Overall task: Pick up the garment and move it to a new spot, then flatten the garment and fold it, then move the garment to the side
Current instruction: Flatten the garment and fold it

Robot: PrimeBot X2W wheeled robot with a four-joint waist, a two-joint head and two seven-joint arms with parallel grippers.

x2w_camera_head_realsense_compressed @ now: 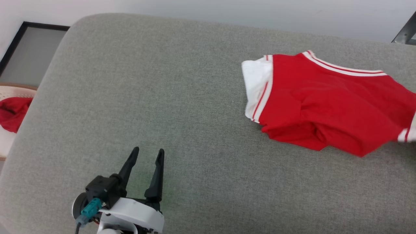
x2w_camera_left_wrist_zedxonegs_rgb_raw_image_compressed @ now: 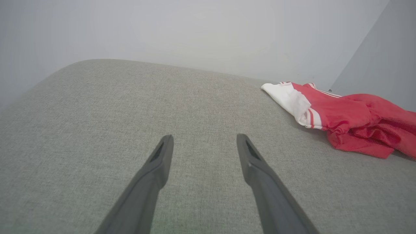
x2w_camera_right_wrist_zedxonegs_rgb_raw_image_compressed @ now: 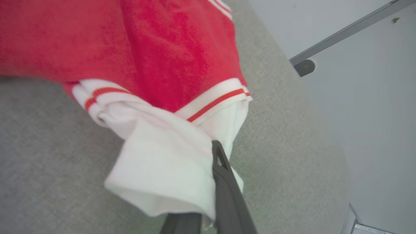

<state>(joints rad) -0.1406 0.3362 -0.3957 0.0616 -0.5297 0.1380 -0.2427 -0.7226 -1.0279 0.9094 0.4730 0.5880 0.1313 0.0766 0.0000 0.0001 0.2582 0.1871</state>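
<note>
The jersey (x2w_camera_head_realsense_compressed: 325,104) lies bunched on the far right part of the grey cloth-covered worktop (x2w_camera_head_realsense_compressed: 146,97), close to its back edge. It is mostly red. A white sleeve panel faces the middle of the worktop, and red-and-white striped trim runs along its upper edge. The cloth is rumpled and folded over on itself along the near side, and no lettering shows from here. Its right end runs off the edge of the head view.

The right tool (x2w_camera_right_wrist_zedxonegs_rgb_raw_image_compressed: 216,159) is clamped tight on the other white sleeve panel, at the jersey's (x2w_camera_right_wrist_zedxonegs_rgb_raw_image_compressed: 162,48) right end. One dark finger lies on top of the white cloth and the other is tucked beneath it. The pinched fold is lifted a little off the grey surface, near the worktop's rounded right edge, with a grey metal bar (x2w_camera_right_wrist_zedxonegs_rgb_raw_image_compressed: 341,39) beyond it.

The left tool (x2w_camera_head_realsense_compressed: 148,152) sits over the bare near-left part of the worktop, well apart from the jersey. Its two fingers are spread wide with nothing between them. In its own wrist view the left tool (x2w_camera_left_wrist_zedxonegs_rgb_raw_image_compressed: 204,139) points across empty grey cloth, with the jersey (x2w_camera_left_wrist_zedxonegs_rgb_raw_image_compressed: 351,120) off to the right.

Past the worktop's left edge, a plain red cloth (x2w_camera_head_realsense_compressed: 13,113) rests in something pale, and I can't tell what that is.
</note>
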